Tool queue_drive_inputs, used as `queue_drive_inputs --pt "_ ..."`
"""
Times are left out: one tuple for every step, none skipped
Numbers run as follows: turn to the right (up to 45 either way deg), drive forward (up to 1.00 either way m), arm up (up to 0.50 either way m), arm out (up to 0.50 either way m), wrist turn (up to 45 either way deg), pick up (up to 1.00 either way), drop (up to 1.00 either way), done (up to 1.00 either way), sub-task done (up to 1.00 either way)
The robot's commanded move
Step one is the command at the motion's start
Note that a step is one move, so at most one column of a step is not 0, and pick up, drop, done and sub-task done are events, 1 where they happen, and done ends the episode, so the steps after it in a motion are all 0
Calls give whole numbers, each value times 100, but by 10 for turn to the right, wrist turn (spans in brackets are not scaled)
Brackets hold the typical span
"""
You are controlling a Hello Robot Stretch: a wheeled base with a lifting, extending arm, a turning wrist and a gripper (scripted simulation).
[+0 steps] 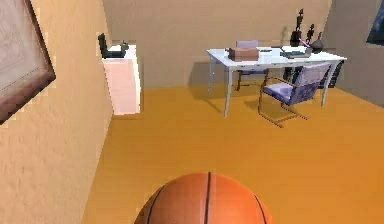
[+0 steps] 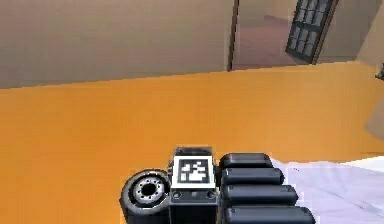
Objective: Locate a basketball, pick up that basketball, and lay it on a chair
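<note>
In the forward view we see the basketball [image 1: 205, 201] at the bottom edge, just right of the middle. It is an orange dome with dark seams, cut off by the frame, and we cannot tell what it rests on. Behind it an orange floor [image 1: 200, 130] runs up to a grey-brown back wall. A tan wall [image 1: 60, 150] runs down the left side, with a framed picture [image 1: 20, 55] at the upper left. Against that wall, left of centre, stands a white cabinet [image 1: 123, 82] with a dark object [image 1: 110, 46] on top.

At the upper right stands a white worktop [image 1: 275, 57] on thin legs. It carries a brown box [image 1: 243, 52], a flat dark stack [image 1: 294, 51] and some dark statuettes [image 1: 305, 35] at its far end. A chair [image 1: 296, 90] with a lilac seat and back stands at the worktop's near side. A second chair [image 1: 250, 72] stands at the far side, partly hidden by the top.

In the arm side view, the same orange floor crosses the middle under a plain wall [image 2: 110, 40]. At the upper right an opening shows a further room with a dark paned door [image 2: 305, 28]. At the bottom edge, near the middle, lies the arm [image 2: 250, 188] in dark ribbed segments. Left of it is a white square [image 2: 192, 168] with black marks, and further left the claw [image 2: 148, 193], a rounded dark body. We cannot make out its fingers, so we cannot tell whether it holds anything.
</note>
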Motion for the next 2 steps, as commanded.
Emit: queue_drive_inputs --pt "0 25 0 0 0 0 0 0 0" --pt "450 0 0 0 0 0 0 0 0"
